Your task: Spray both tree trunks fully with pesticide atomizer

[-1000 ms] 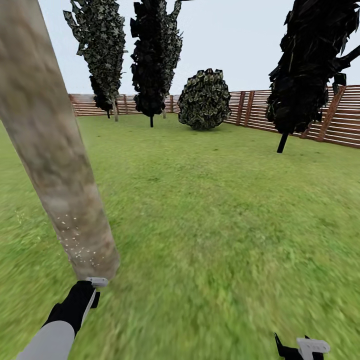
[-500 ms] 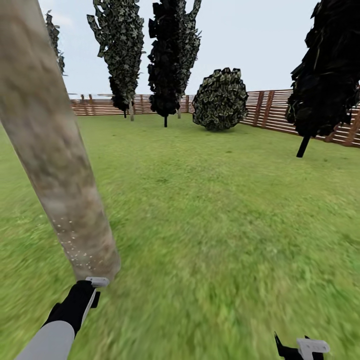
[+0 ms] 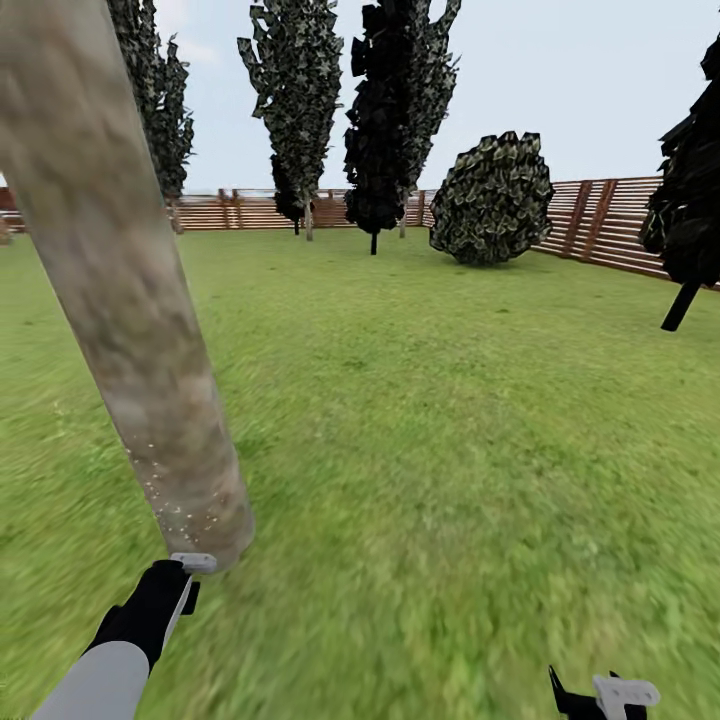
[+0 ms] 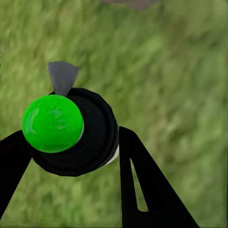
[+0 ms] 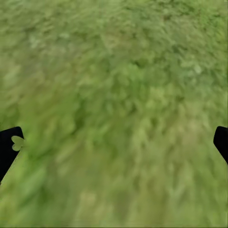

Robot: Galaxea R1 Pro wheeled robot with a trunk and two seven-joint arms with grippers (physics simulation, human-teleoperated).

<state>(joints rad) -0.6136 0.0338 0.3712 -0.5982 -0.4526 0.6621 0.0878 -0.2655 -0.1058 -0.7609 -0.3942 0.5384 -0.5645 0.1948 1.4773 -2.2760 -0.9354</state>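
A thick grey-beige tree trunk (image 3: 120,290) leans across the left of the head view, down to the grass. Fine white pesticide specks (image 3: 178,497) dot its lowest part. My left gripper (image 3: 183,578) sits just below the trunk's base. In the left wrist view my left gripper (image 4: 71,142) is shut on the pesticide atomizer (image 4: 76,133), a black body with a bright green cap and a grey nozzle, held over the grass. My right gripper (image 3: 603,694) is low at the right, and in its wrist view the right gripper (image 5: 116,145) stands open and empty over the lawn.
The green lawn (image 3: 450,430) stretches ahead to a brown slat fence (image 3: 600,225). Dark columnar trees (image 3: 400,110) and a round dark bush (image 3: 495,200) stand near the fence. Another dark tree (image 3: 690,210) leans at the right edge.
The whole view has swung left, so fence, bush and dark trees sit further right in the picture. Both arms hold the same pose, and the left gripper still grips the atomizer.
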